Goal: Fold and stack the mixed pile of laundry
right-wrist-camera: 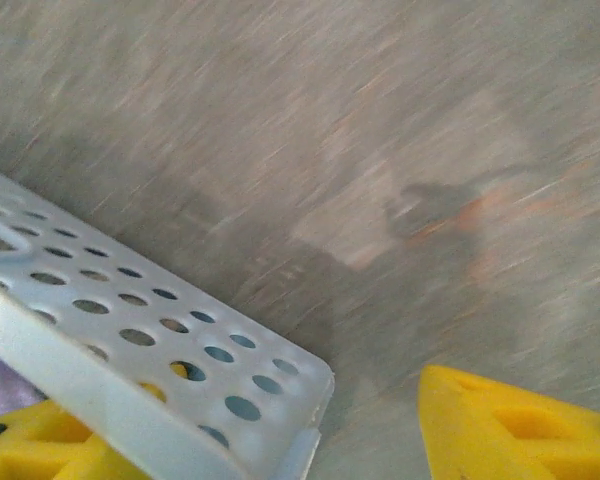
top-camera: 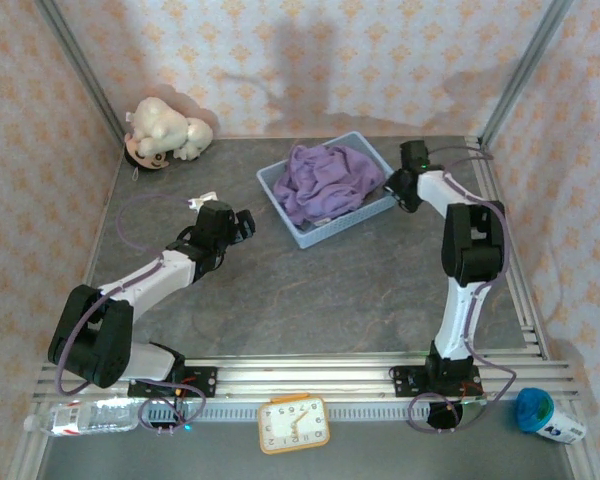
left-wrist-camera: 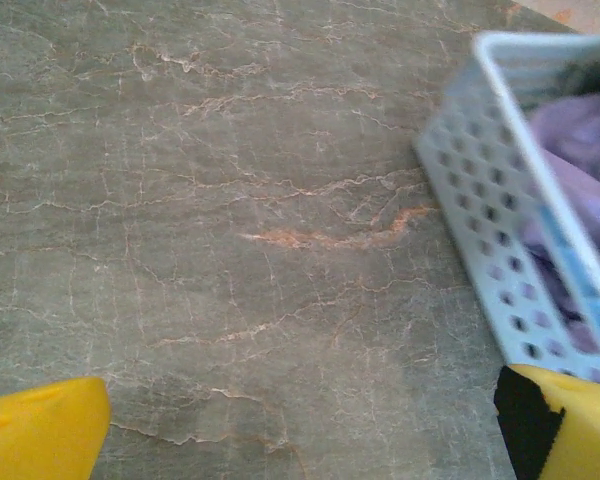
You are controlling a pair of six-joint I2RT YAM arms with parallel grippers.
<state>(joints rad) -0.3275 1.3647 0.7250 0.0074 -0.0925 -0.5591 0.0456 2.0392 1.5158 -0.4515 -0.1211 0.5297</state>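
Left tool (top-camera: 242, 222) is spread as wide as it goes, holding nothing, hanging over bare tabletop (top-camera: 310, 300) just off the left side of the light blue lattice basket (top-camera: 277, 205). Right tool (top-camera: 400, 192) is at the basket's right-hand corner with its jaws apart. From the right wrist camera one yellow finger (right-wrist-camera: 525, 425) is outside the plastic wall, and the other peeks through the holes from the far side, so it looks like it's straddling the rim. That shot is pretty smeared though, so I can't swear whether either pad is actually touching the plastic. The lilac-purple shirt (top-camera: 325, 182) sits bunched up in a heap inside the basket, not gripped by anything. Progress-wise, I'd call this basically square one: nothing is out of the basket, nothing is laid flat, nothing folded, and no stack anywhere on the tabletop. Pulling the clothes out, spreading, folding and stacking are all left to do.
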